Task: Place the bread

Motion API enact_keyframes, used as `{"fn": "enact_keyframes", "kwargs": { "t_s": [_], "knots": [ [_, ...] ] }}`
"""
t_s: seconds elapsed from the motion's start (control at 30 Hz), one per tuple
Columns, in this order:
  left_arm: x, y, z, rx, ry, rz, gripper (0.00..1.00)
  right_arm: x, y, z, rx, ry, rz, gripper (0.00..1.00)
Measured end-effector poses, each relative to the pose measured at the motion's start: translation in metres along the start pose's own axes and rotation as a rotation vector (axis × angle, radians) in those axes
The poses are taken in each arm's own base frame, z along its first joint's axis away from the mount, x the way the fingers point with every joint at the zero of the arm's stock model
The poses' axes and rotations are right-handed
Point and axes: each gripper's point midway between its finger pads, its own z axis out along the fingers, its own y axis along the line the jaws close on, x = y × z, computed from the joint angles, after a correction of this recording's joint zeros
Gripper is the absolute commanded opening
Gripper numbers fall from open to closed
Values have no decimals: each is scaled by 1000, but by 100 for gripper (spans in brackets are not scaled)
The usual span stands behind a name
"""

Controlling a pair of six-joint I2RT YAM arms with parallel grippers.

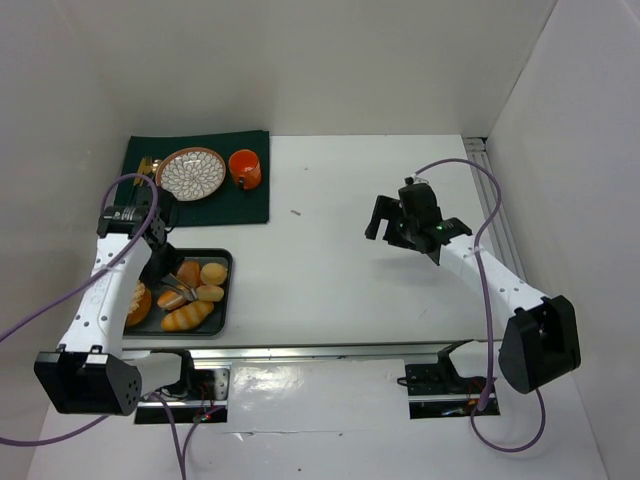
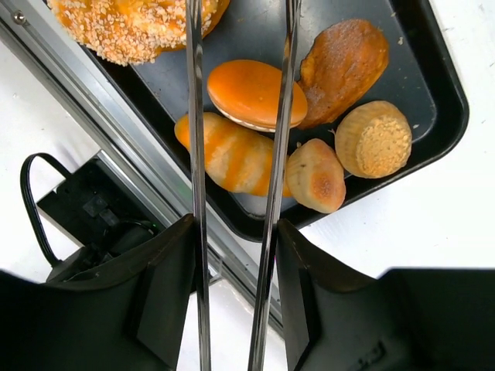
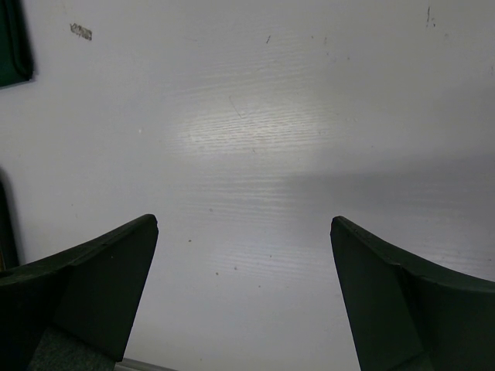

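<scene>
The bread, a large round golden-orange bun, lies at the left end of the black tray, partly hidden by my left arm. In the left wrist view it shows at the top left with a seeded crust. My left gripper is half open around metal tongs, held over the tray. The tong arms straddle a smooth orange bun; their tips are out of view. My right gripper is open and empty above bare table, far to the right.
The tray also holds a long ridged loaf, a brown roll and small round buns. A patterned plate and an orange cup stand on a dark green mat behind the tray. A metal rail runs along the near edge.
</scene>
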Motion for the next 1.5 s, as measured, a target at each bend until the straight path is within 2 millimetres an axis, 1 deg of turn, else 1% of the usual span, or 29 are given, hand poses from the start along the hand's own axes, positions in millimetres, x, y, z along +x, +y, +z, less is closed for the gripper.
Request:
{"fn": "enact_keyframes", "kwargs": {
  "t_s": [0.33, 0.53, 0.7, 0.73, 0.83, 0.87, 1.07, 1.13, 1.23, 1.33, 1.47, 1.5],
  "knots": [
    [-13, 1, -4, 13, -12, -33, 57, 2, 1, 1, -5, 11, -5, 100],
    [-16, 3, -2, 8, -13, -47, 57, 5, 1, 4, -9, 25, -11, 100],
    [-18, 5, -3, 2, -23, -33, 59, 5, 1, 4, -11, 27, -12, 100],
    [-20, 5, -4, 2, -32, -32, 61, 5, 2, 4, -14, 28, -12, 100],
    [-28, 7, -8, -2, -62, -41, 61, 6, 3, 4, -18, 30, -12, 100],
    [-31, 8, -9, -6, -72, -46, 63, 6, 3, 4, -20, 33, -12, 100],
    [-35, 14, -8, -27, -80, -61, 63, 7, 4, 6, -25, 38, -12, 100],
    [-35, 15, -6, -32, -78, -64, 63, 8, 4, 7, -25, 40, -12, 100],
    [-32, 19, 3, -49, -60, -60, 63, 8, 4, 7, -27, 42, -12, 100],
    [-26, 22, 12, -59, -29, -47, 68, 8, 5, 7, -28, 41, -12, 100],
    [-20, 21, 20, -54, -6, -39, 68, 7, 5, 7, -30, 40, -12, 100],
    [-20, 21, 22, -53, -3, -34, 67, 8, 5, 8, -30, 41, -12, 100]
  ]
}}
